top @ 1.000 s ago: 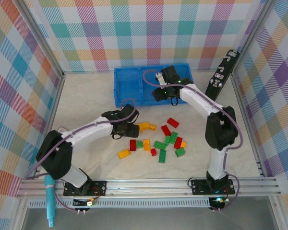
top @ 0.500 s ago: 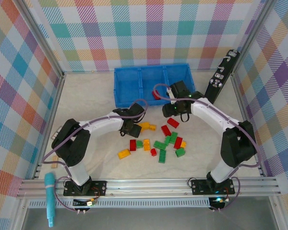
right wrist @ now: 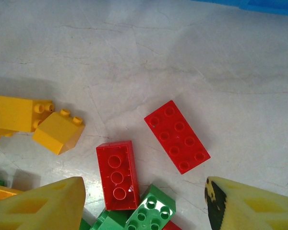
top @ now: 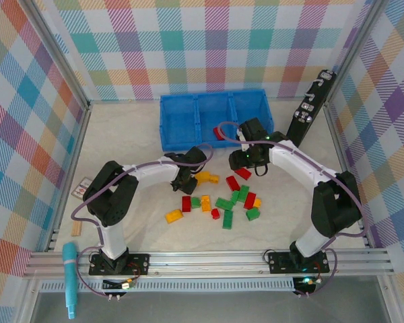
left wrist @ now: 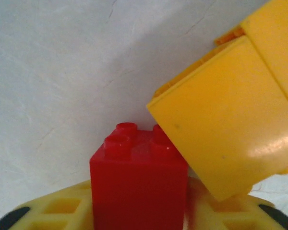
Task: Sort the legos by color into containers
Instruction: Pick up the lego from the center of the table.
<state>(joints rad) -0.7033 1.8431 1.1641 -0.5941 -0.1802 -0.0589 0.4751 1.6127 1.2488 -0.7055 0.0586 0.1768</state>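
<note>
Worktop: a pale marbled surface (top: 121, 148) with checked panels around it.
Blue tray: it sits at the far side of the worktop (top: 178, 124) and has three compartments side by side. A red piece (top: 220, 133) lies at the front of the middle one, partly hidden by a cable.
Right arm: it reaches (top: 293, 161) from its base towards the far edge of the brick pile, just in front of the tray.
Left arm: it bends in low (top: 145, 171) from the left side.
Black device: long, with white marks (top: 310, 108), propped at the right wall beside the tray.
Loose legos: a cluster of red, green and yellow-orange (top: 222, 200) on the worktop between the two arms, apart from the tray.
Right tool: released (right wrist: 144, 184), with its yellow fingers (right wrist: 43, 206) spread wide and nothing between them. It hovers over the pile.
Left tool: at the left edge of the pile (top: 186, 180), grasping the held red lego (left wrist: 139, 187), which stands studs-up between its fingers (left wrist: 57, 211).
Long red lego: two rows of four studs (right wrist: 177, 137), flat on the worktop.
Narrow red lego: just beside the long one (right wrist: 116, 175), touching a green lego (right wrist: 150, 214).
Yellow lego: tilted (left wrist: 221, 124), touching the held red lego's upper corner.
</note>
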